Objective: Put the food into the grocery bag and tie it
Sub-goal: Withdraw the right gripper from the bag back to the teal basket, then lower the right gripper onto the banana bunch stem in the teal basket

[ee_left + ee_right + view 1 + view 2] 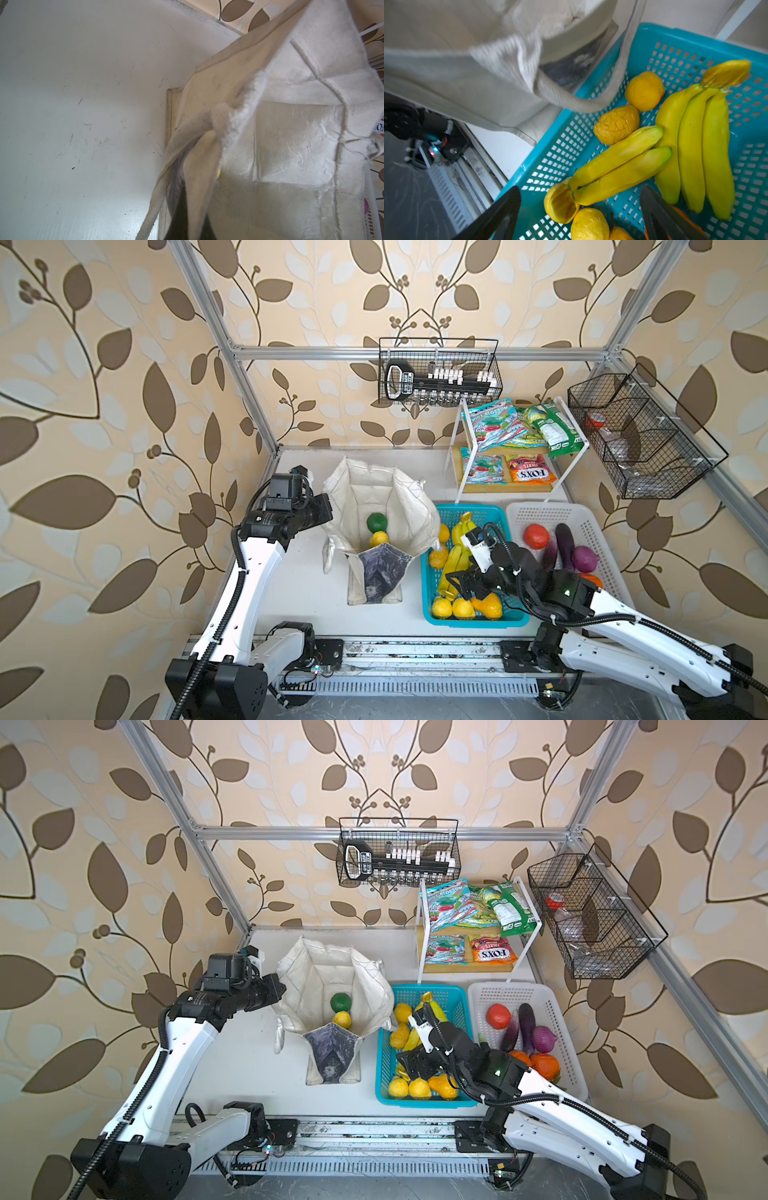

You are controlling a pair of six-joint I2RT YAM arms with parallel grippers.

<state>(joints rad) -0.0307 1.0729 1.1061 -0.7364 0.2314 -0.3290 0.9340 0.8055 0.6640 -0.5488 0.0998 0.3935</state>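
Two toy fruits are already inside the off-white canvas tote bag (pixel 365 489): green round fruit (pixel 376 522) and yellow lemon (pixel 378 538), touching each other on the bag floor, visible in both top views

tote stands upright on the white tabletop (pixel 316 605), mouth open, just left of the turquoise plastic basket (pixel 478 621). Its right wall leans over that basket's left rim, and in the right wrist view a pale strap handle (pixel 571 101) droops into the basket

left gripper (pixel 326 508) is at the tote's left rim, clamped tight on the fabric. Left wrist view shows only the bunched canvas edge (pixel 228 116) close to the camera, fingers not clearly visible

right gripper (pixel 459 583) is low over the turquoise basket, jaws spread wide, gripping nothing. In the right wrist view its dark fingers (pixel 500 214) straddle the stem end of a small yellow two-banana bunch (pixel 618 164); can't tell if they touch it

larger yellow banana bunch (pixel 695 145) lies beside it, with several yellow-orange round fruits around

snacks are on the white-framed two-tier shelf rack (pixel 507 488) at back right: teal-red packet (pixel 496 425), yellow-green packet (pixel 524 414) and green-white packet (pixel 555 433) on top; below, a second teal-red one beside the orange FOX'S packet (pixel 530 475)

white plastic basket (pixel 540 512), right of the turquoise one, holds red, purple and orange vegetables
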